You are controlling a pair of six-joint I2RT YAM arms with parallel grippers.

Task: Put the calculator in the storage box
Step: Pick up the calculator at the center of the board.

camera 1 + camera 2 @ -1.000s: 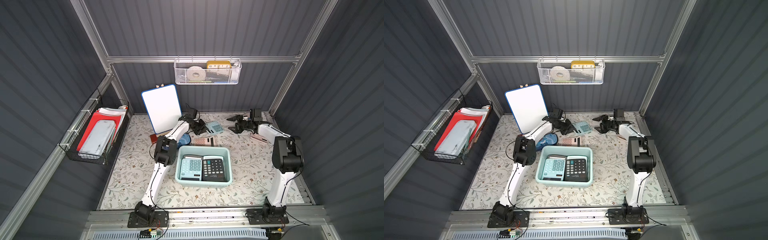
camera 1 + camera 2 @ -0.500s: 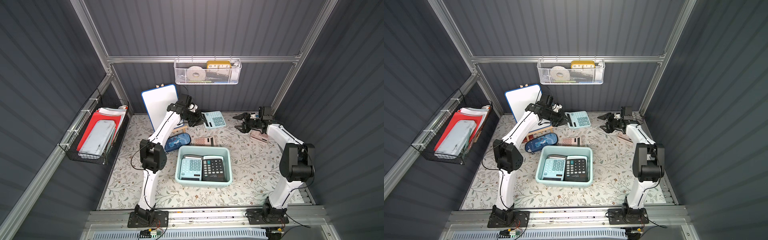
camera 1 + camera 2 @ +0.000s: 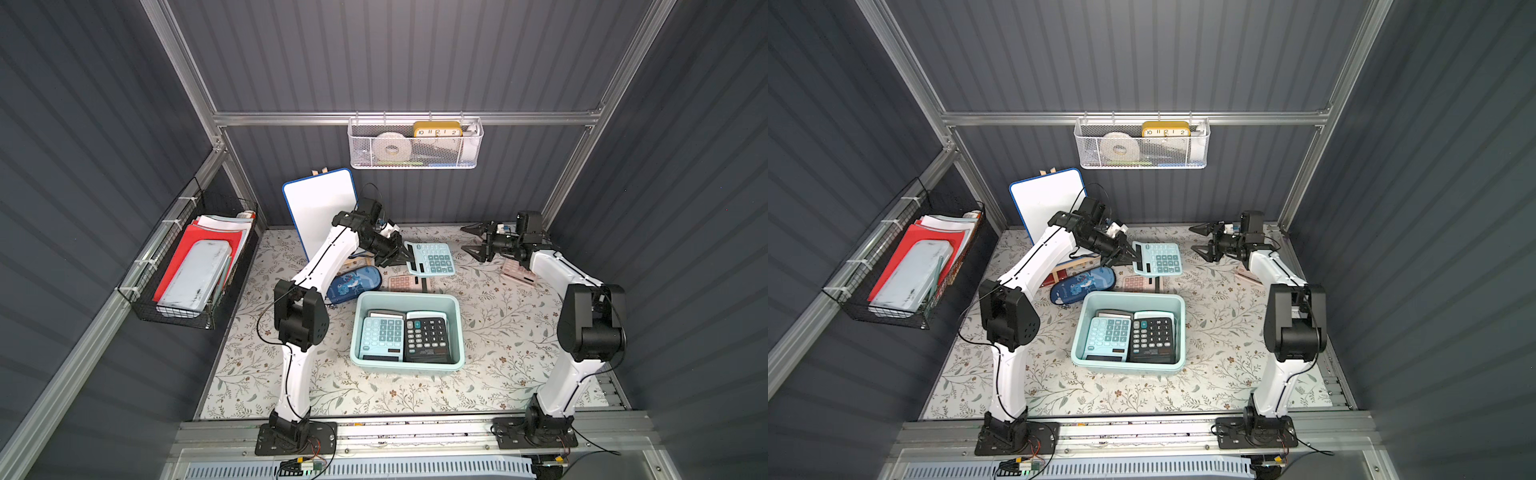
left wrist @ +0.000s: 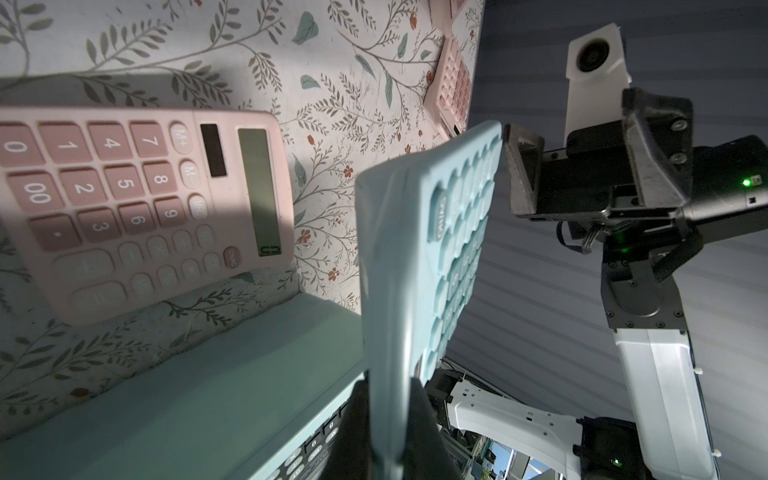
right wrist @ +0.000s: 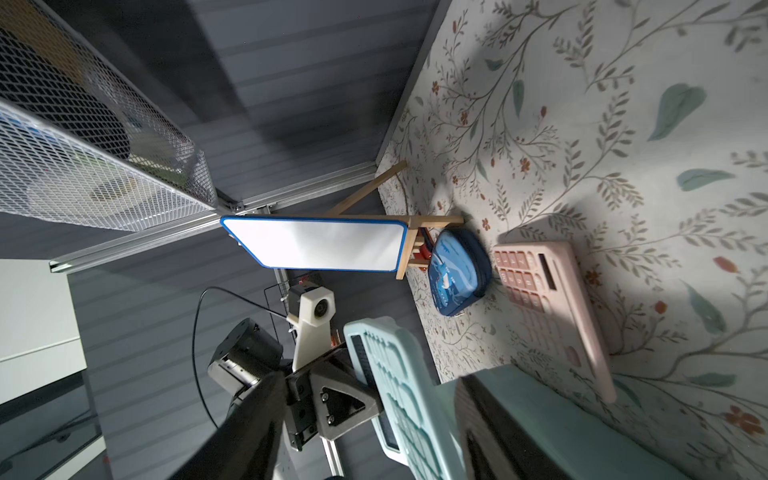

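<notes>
A light blue calculator hangs tilted above the table, just behind the storage box. My left gripper is shut on the edge nearest its display. In the left wrist view the calculator runs edge-on out from the jaws. The storage box, a pale mint tub, holds a light blue calculator and a black calculator side by side. My right gripper stands open and empty, right of the held calculator.
A pink calculator and a blue pencil case lie behind the box. Another pink calculator lies under the right arm. A whiteboard leans on an easel at the back, left of and lower than a white mesh basket. A black wire basket hangs left.
My left arm has lifted the light blue calculator off the table and now holds it in the air behind the box. The right arm has risen.
</notes>
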